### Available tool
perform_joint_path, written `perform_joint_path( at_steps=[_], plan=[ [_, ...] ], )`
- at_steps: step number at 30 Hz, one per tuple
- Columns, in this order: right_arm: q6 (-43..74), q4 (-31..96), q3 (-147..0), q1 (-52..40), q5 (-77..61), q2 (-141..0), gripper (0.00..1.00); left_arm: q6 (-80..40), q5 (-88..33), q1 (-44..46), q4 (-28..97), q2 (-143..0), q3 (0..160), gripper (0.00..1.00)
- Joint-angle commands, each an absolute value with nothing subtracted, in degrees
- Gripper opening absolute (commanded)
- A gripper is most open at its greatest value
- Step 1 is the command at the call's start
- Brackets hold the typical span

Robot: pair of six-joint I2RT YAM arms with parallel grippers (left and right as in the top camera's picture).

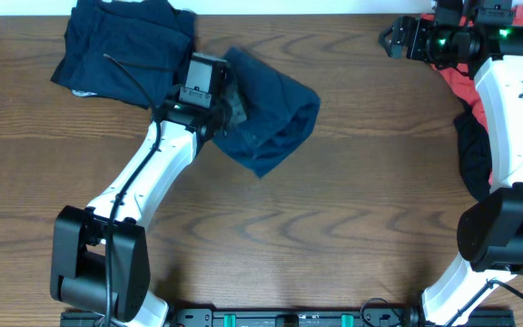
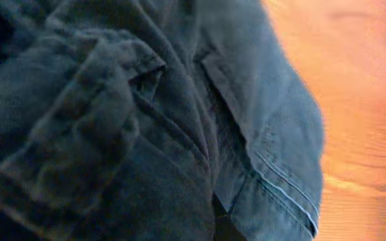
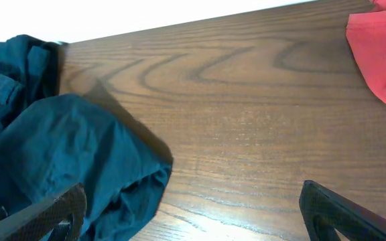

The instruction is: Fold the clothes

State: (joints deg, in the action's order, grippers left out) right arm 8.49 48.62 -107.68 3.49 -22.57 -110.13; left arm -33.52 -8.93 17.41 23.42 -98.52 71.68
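The left gripper (image 1: 232, 102) is clamped tight on a bunched fold of the navy shorts (image 1: 275, 123), which lie crumpled on the table (image 1: 352, 227) just left of centre, with a second navy heap (image 1: 121, 50) just beside them toward 11 o'clock. Over at 1 o'clock the right gripper (image 3: 196, 217) hangs above bare wood, its 2 fingers spread wide with nothing between them. The coral-red T-shirt (image 1: 466, 89) and a black garment (image 1: 473, 154) sit bunched at 3 o'clock, partly under the right arm.
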Motion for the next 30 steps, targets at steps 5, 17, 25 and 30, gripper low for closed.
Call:
perform_joint_path(
  at_steps=[5,17,25,30],
  plan=[
    [7.62,48.66,-107.94,3.77,-22.50,-109.84,0.99,-35.27,-5.89,17.39,27.40,-99.85,71.66,0.36],
    [7.62,49.93,-107.94,3.68,-22.50,-109.84,0.99,-35.90,-5.96,17.37,28.25,-110.39,71.66,0.53],
    [7.64,49.98,-107.94,3.68,-22.50,-109.84,0.99,-35.92,-5.91,17.43,28.25,-113.38,71.66,0.67],
    [7.62,49.98,-107.94,3.68,-22.50,-109.84,0.99,-36.80,-5.50,17.43,28.25,-115.74,71.66,0.69]
  ],
)
